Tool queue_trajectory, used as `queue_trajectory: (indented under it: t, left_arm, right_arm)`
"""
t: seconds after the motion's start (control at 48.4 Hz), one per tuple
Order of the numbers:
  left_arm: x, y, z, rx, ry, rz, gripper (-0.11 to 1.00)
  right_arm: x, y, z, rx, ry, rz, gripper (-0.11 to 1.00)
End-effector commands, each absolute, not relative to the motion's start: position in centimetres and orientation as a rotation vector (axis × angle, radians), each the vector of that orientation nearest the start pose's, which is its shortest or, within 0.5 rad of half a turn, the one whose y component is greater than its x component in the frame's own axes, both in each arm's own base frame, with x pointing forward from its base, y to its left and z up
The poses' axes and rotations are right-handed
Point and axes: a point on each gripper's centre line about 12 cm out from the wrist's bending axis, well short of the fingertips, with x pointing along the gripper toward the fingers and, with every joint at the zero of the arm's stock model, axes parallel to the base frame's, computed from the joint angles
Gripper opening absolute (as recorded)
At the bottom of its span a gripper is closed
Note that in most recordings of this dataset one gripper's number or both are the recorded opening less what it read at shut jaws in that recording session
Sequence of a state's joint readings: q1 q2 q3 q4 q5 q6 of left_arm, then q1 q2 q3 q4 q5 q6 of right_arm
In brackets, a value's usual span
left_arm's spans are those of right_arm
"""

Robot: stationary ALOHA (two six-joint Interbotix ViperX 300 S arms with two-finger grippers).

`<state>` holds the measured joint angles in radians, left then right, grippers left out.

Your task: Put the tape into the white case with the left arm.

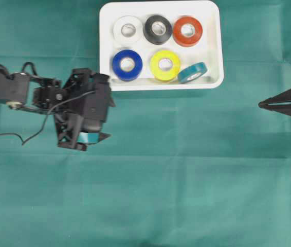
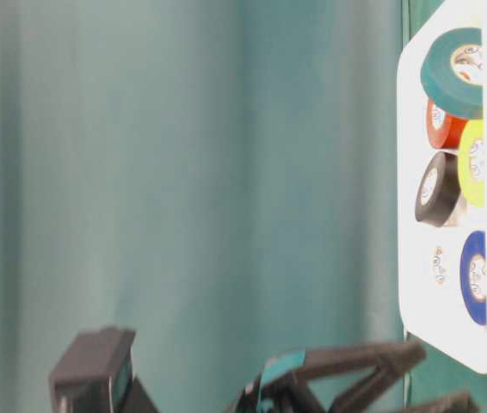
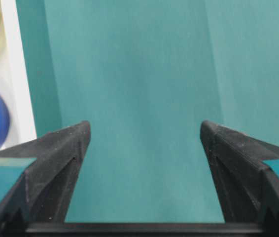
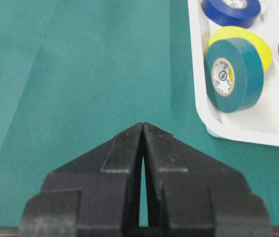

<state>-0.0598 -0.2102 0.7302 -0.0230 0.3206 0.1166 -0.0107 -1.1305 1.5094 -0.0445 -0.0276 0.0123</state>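
Overhead exterior view: the white case (image 1: 161,85) lies at the top middle of the green counter (image 1: 186,180) and holds six rolls: white tape (image 1: 128,30), black tape (image 1: 158,29), red tape (image 1: 187,31), blue tape (image 1: 127,64), yellow tape (image 1: 165,65), and teal tape (image 1: 192,72) tilted against the yellow one at the case's lower right corner. The left gripper (image 1: 107,118) hangs just beside the case's lower left corner, apart from it. The right gripper (image 1: 261,104) sits at the right edge.

Left wrist view: the left fingers (image 3: 63,153) stand spread wide, released, with only bare green cloth between them.

Right wrist view: the right fingers (image 4: 124,148) are clenched together, tips touching, grasping nothing.
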Motion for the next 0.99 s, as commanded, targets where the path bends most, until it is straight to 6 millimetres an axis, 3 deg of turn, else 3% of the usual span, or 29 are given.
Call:
queue_trajectory:
  t: [0.0,0.971]
  left_arm:
    - [32.8,-2.2,20.9,0.108,0.791,-0.104,0.89]
    - [23.5,-0.9,21.9,0.095,0.63,-0.07,0.89]
  right_arm:
    - [14.6,-0.1,16.1,-0.03,0.339,-0.004,-0.09]
    - [14.6,-0.1,16.1,-0.028,0.338,-0.004,-0.09]
